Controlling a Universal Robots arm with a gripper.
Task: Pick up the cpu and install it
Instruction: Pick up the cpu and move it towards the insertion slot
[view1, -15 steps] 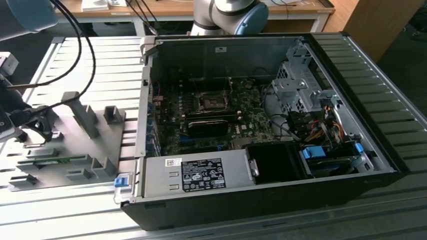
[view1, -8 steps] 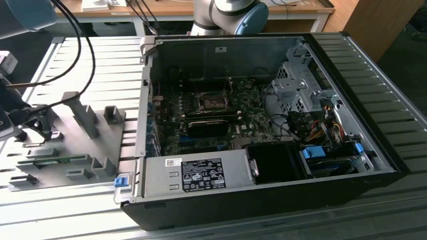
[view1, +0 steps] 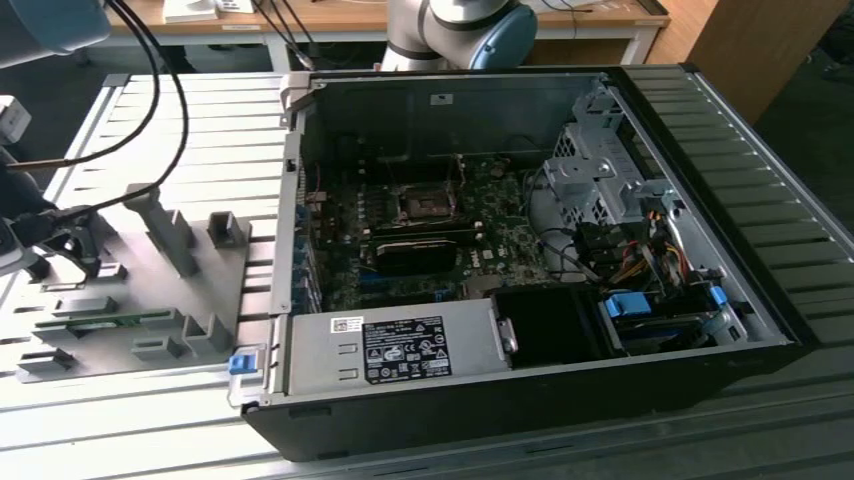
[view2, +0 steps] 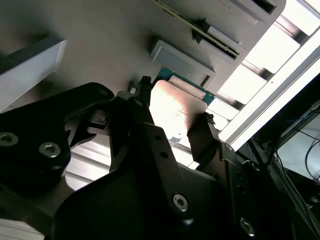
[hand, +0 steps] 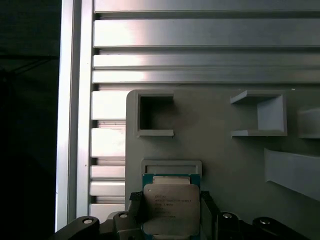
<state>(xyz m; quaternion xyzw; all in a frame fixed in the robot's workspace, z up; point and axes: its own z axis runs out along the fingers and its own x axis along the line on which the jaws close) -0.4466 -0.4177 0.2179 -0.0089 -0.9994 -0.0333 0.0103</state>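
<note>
Exterior view's left: black 2-fingered gripper low over a pale grey plastic fixture plate. The plate carries upright blocks and lies on a ribbed aluminium table.

Both wrist views: gripper clenched on a small flat square cpu with a shiny silver-grey metal top. 1 dark finger presses each of 2 opposite edges. The cpu sits at the plate, just beside a low grey rectangular frame block. Whether it is lifted clear or resting on the plate, cannot tell.

Exterior view's right: open black metal computer case on its side, well apart from the cpu. On its green motherboard, the dark square metal-framed socket holds no chip.
</note>
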